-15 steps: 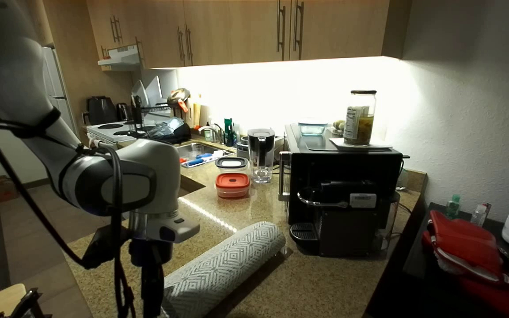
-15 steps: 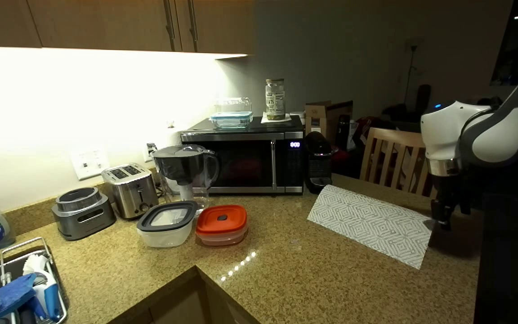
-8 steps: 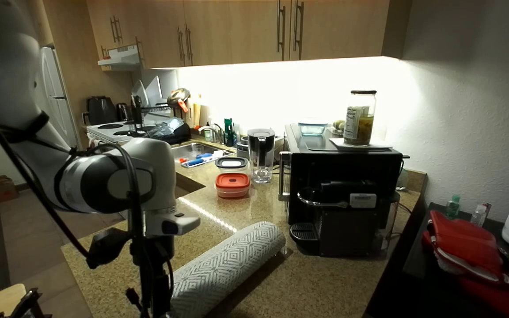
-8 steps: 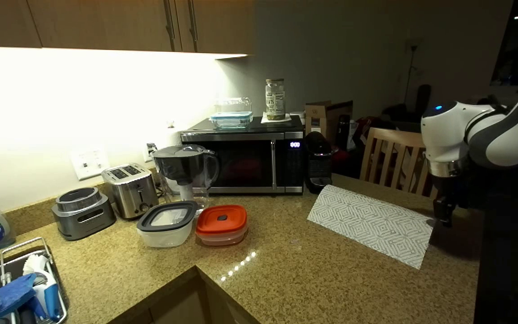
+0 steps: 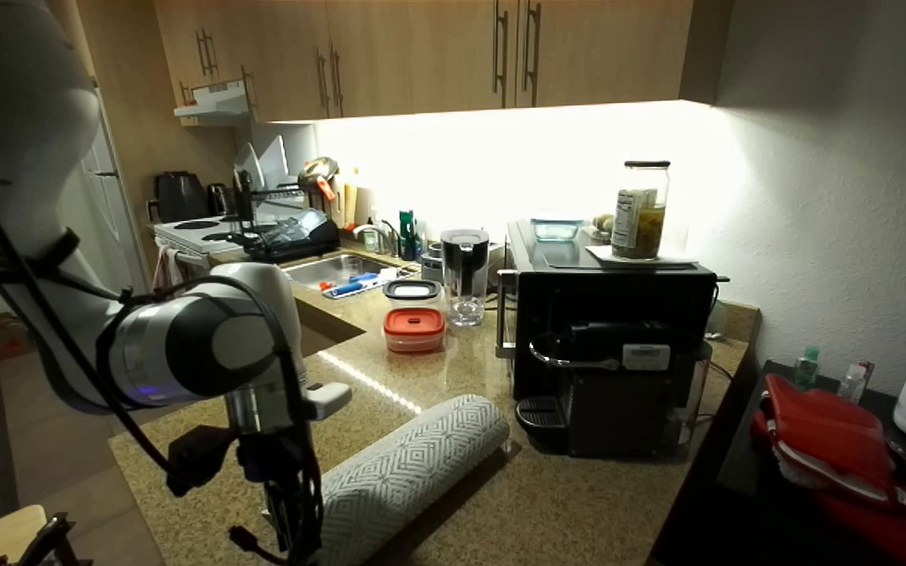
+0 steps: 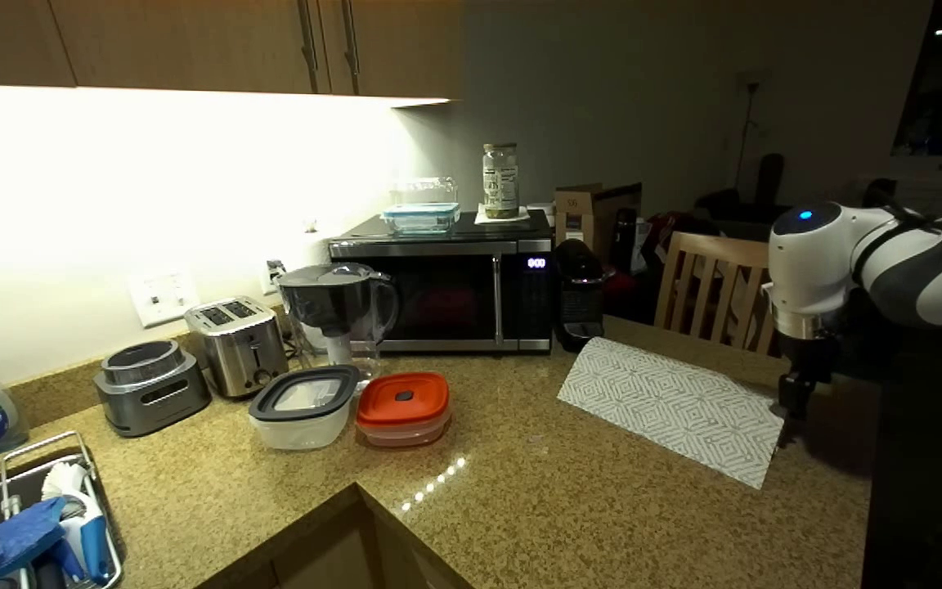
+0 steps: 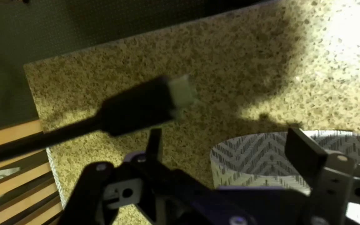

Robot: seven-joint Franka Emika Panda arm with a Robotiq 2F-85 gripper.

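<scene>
Grey-and-white, the patterned mat lies curled on the tabletop, one end near the jaws — spread wide, apparently holding nothing. It should prove light and springy — best pinched at that end's thin edge, since squeezing the arch might flatten it.

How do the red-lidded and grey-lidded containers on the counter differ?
Lid: the red-lidded container has a red top with a small dark button; the grey-lidded container has a dark rim around a pale centre panel.
Place: the red-lidded container sits nearer the patterned mat; the grey-lidded container sits nearer the toaster.
Shared: both stand upright on the counter, lids on, with translucent bodies.
</scene>
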